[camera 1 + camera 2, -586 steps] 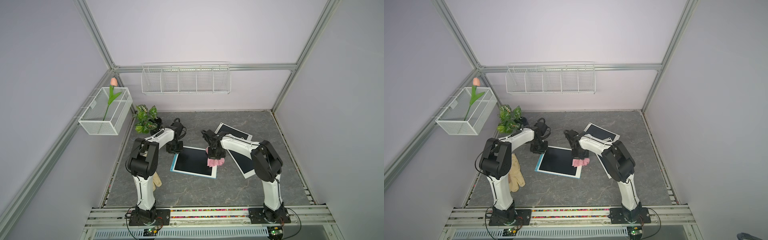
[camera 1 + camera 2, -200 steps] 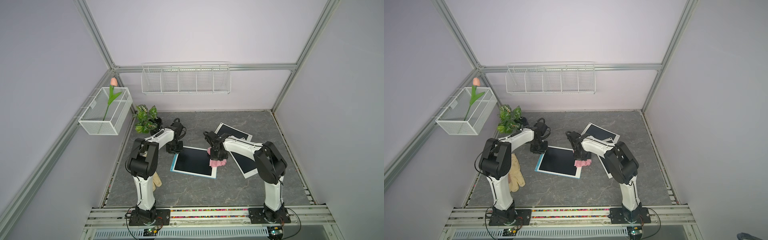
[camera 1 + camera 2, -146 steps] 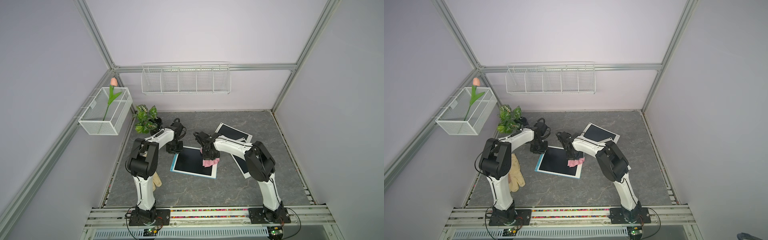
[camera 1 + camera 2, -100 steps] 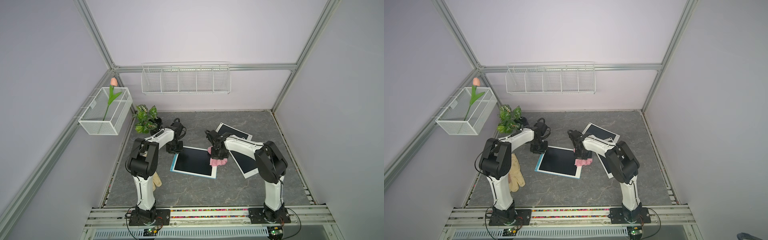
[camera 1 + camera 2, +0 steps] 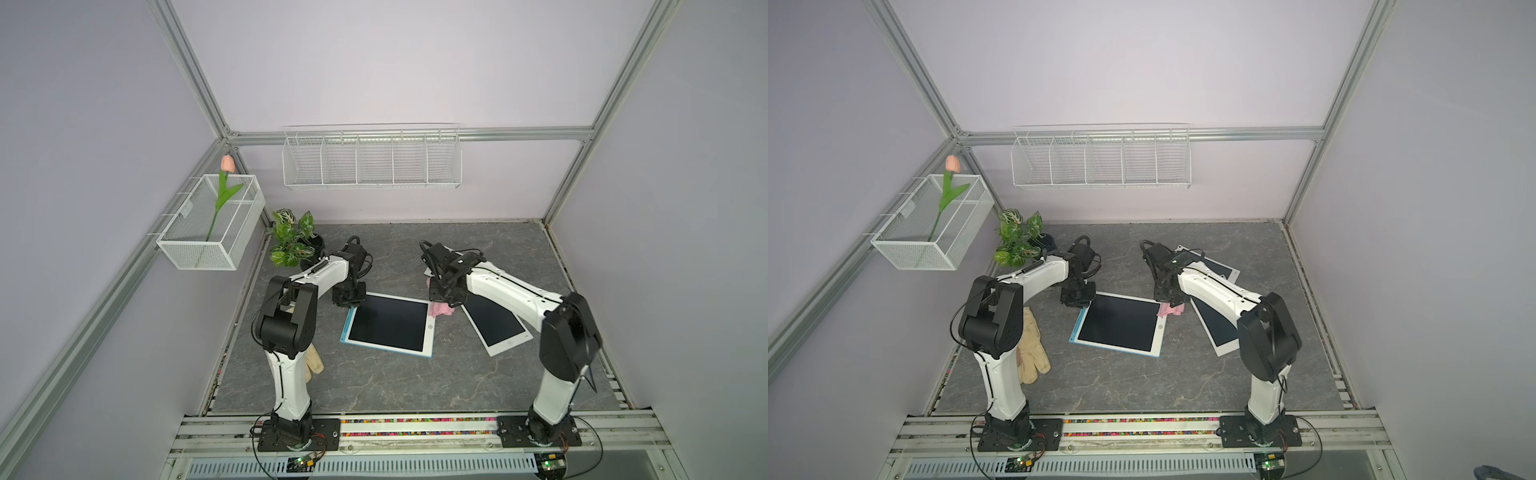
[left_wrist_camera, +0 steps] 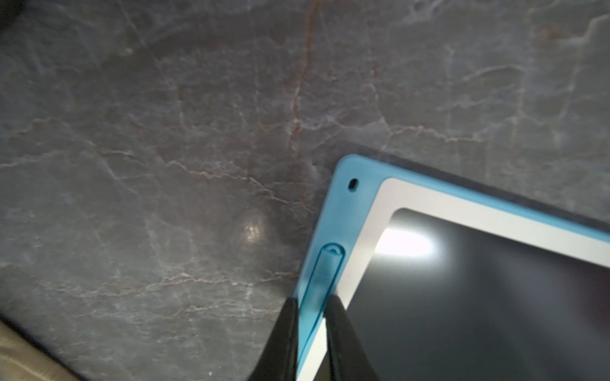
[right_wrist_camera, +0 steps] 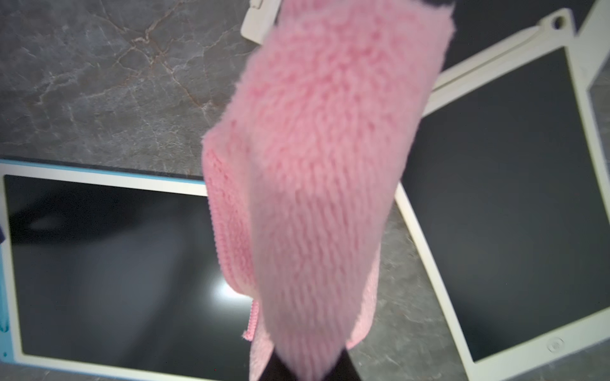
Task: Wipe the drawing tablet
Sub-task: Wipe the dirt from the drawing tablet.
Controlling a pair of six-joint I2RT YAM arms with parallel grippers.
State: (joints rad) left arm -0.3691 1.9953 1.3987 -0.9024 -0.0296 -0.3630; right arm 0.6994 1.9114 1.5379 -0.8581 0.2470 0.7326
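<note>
The drawing tablet (image 5: 388,324) (image 5: 1119,324), a dark screen in a white frame with a blue edge, lies flat mid-table. My left gripper (image 5: 348,297) (image 5: 1077,300) is shut at its far left corner; in the left wrist view the fingertips (image 6: 292,305) sit on the blue edge strip, a thin slit between them. My right gripper (image 5: 444,297) (image 5: 1169,297) is shut on a pink cloth (image 5: 441,309) (image 5: 1171,309) at the tablet's far right corner. In the right wrist view the cloth (image 7: 330,165) hangs over the screen's edge and hides the fingers.
A white tablet (image 5: 494,324) lies under the right arm, with another tablet (image 5: 453,253) behind it. A beige glove (image 5: 1030,349) lies by the left arm's base. A potted plant (image 5: 291,241) stands at the far left. Wire baskets (image 5: 212,224) (image 5: 372,158) hang on the walls.
The right gripper swept the pink cloth left over the screen, then back right to the tablet's far right corner. The left gripper has stayed put.
</note>
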